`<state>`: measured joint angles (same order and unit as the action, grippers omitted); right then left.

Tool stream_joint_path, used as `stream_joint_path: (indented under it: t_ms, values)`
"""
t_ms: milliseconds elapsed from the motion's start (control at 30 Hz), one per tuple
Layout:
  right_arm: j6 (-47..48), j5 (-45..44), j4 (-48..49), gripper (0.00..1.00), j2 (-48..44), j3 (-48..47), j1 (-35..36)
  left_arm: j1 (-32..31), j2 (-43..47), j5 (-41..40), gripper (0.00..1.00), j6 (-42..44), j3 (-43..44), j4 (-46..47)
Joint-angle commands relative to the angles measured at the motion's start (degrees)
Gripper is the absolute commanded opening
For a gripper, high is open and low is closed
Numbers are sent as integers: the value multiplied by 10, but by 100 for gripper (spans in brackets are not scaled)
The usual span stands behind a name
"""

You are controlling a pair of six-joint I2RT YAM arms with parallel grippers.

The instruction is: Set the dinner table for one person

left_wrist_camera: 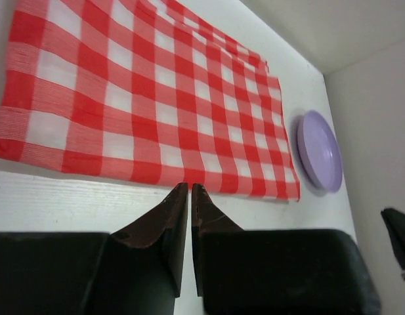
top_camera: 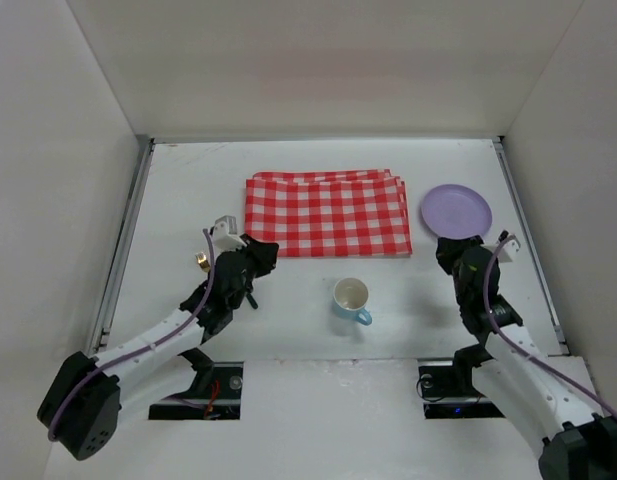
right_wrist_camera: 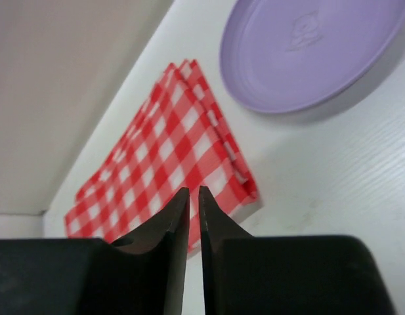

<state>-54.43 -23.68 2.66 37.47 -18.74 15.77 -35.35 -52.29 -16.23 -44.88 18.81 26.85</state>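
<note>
The dinner table (top_camera: 188, 190) is a plain white top. A folded red-and-white checkered cloth (top_camera: 328, 215) lies at its middle back, with a purple plate (top_camera: 455, 210) just to its right. A light blue cup (top_camera: 351, 298) stands upright in front of the cloth. My left gripper (top_camera: 266, 250) hovers at the cloth's near left corner; in the left wrist view the left gripper (left_wrist_camera: 190, 186) is shut and empty, facing the cloth (left_wrist_camera: 156, 98). My right gripper (top_camera: 448, 248) sits just in front of the plate. In the right wrist view the right gripper (right_wrist_camera: 193, 189) is shut on nothing, with only a slim gap.
Grey metal rails (top_camera: 123, 240) run along the table's left and right sides, and white walls enclose it on three sides. The plate (right_wrist_camera: 307, 52) lies flat beside the cloth's edge (right_wrist_camera: 163, 157). Both arm bases stand at the near edge.
</note>
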Motion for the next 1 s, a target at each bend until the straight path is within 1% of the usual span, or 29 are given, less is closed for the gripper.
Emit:
stream_joint_path:
  t_ms: [0, 100, 167, 200, 267, 300, 333, 367, 467, 567, 700, 867, 967]
  values:
    - [38, 7, -56, 15, 22, -34, -21, -28, 24, -55, 5, 72, 2, 15]
    - [52, 0, -62, 14, 60, -47, -30, -40, 44, -82, 6, 74, -19, 13]
    - [57, -14, -57, 16, 92, -52, -49, -45, 54, -83, 8, 75, -37, 19]
    - [54, -21, -53, 21, 116, -57, -70, -49, 54, -82, 10, 75, -44, 22]
    - [47, -18, -21, 41, 175, -69, -125, -56, 36, -87, 12, 77, -56, 45]
    - [48, 0, -5, 49, 207, -80, -151, -56, 21, -86, 12, 84, -61, 67]
    - [49, 16, 10, 55, 238, -92, -175, -55, 9, -79, 13, 92, -63, 87]
    - [49, 26, 19, 57, 271, -105, -197, -55, 4, -73, 13, 96, -64, 98]
    - [50, 30, 32, 56, 347, -137, -243, -67, 9, -50, 14, 113, -71, 117]
    - [50, 36, 40, 54, 400, -162, -268, -77, 29, -58, 16, 117, -86, 123]
    - [60, 43, 45, 51, 450, -199, -272, -78, 39, -59, 20, 111, -93, 127]
    - [60, 59, 41, 42, 497, -229, -285, -75, 2, -59, 23, 100, -99, 152]
    - [64, 68, 39, 39, 508, -242, -288, -69, -15, -59, 26, 97, -98, 162]
